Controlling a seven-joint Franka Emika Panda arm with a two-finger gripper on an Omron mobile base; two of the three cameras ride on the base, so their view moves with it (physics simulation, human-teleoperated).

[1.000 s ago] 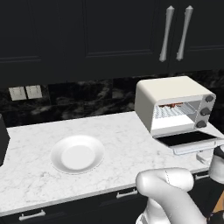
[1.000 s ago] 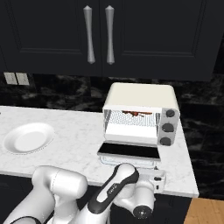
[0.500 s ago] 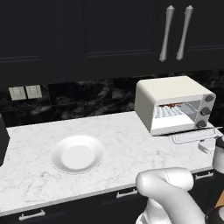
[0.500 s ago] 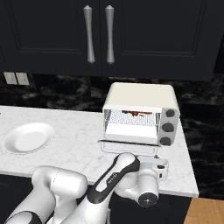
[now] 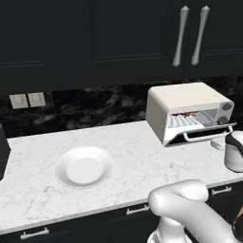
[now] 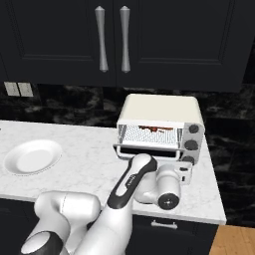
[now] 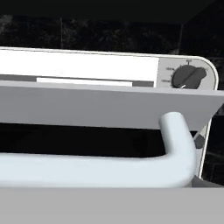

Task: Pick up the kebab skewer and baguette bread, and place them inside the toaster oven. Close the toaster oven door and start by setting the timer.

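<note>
**Desk:** Left base view, itemise.

**Operator:** Item one: boxy cream-white countertop toaster oven [image 5: 187,111], far right of the white marble counter [image 5: 128,152]. Its dark glass door with pale bar handle [image 5: 205,136] is raised most of the way, not yet shut. Reddish-brown food shows on the wire rack; I take it for the kebab skewer [image 5: 186,114]. The baguette I can't make out. Item two: round white plate [image 5: 84,167], bare, well apart to the left.

**Desk:** Right base view?

**Operator:** Same oven [image 6: 162,112], door [image 6: 147,149] tilted up with a gap along the top. My white arm's two-finger gripper [image 6: 185,170] sits just below and in front of the door's right end. I can't read the fingers here; I take them as spread wide, holding nothing.

**Desk:** Hand view?

**Operator:** The door's handle [image 7: 100,168] close across the bottom, door panel above it, a dark knob [image 7: 189,77] upper right.

**Desk:** Step in hand?

**Operator:** Closing the door, I judge. Next I'd push it flush, then reach for the timer knob.
</note>
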